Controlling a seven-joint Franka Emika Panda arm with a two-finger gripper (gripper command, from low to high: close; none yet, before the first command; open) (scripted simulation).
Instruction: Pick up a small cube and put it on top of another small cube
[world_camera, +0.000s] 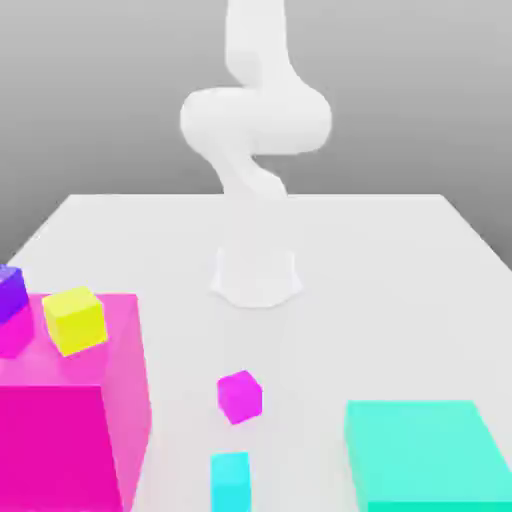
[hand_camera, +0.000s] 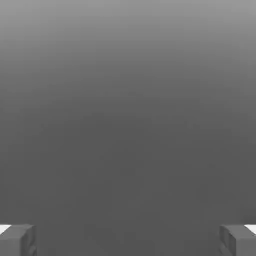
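White table (world_camera: 400, 260) | small magenta cube (world_camera: 239, 396) well apart from gripper (hand_camera: 128, 240) | gripper spread, empty

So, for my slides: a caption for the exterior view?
White arm behind small magenta cube, cyan cube, big magenta block.

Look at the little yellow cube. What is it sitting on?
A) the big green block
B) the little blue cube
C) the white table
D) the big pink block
D: in the exterior view the little yellow cube rests on the top face of the big pink block, near the purple cube, not on the table.
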